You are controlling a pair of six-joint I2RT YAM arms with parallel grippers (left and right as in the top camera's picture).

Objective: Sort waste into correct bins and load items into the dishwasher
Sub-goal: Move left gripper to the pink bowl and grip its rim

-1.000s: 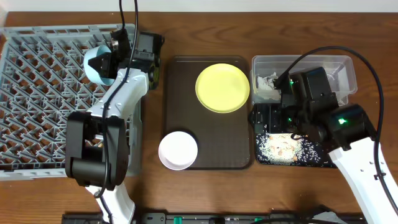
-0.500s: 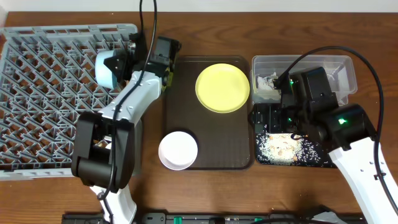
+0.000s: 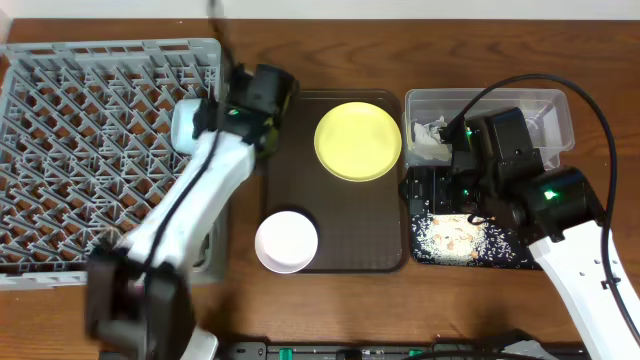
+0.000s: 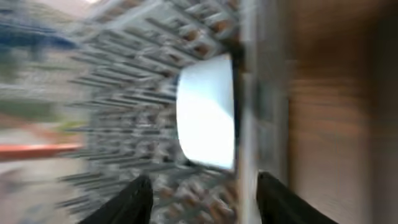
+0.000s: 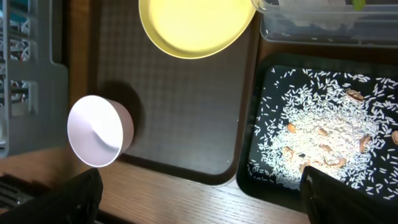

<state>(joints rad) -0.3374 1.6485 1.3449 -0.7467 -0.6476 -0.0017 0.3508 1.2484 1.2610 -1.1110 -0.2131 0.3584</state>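
My left pincer (image 4: 204, 182) stands spread and empty, at the light blue bowl (image 4: 206, 112), which sits on edge inside the large grey lattice dish rack (image 3: 80, 120) at its right wall. My right pincer (image 5: 199, 186), spread wide and empty, hangs to the right of the brown serving tray (image 5: 186, 118), which holds the round yellow plate (image 5: 193, 25) and the white-pinkish bowl (image 5: 99, 130), with bare tray between them. Beside its right edge, the clear plastic tub (image 3: 560, 110) holds crumpled white tissue (image 3: 428, 140), and the shallow black tray (image 5: 256, 112) holds rice-like crumbs (image 5: 311, 130).
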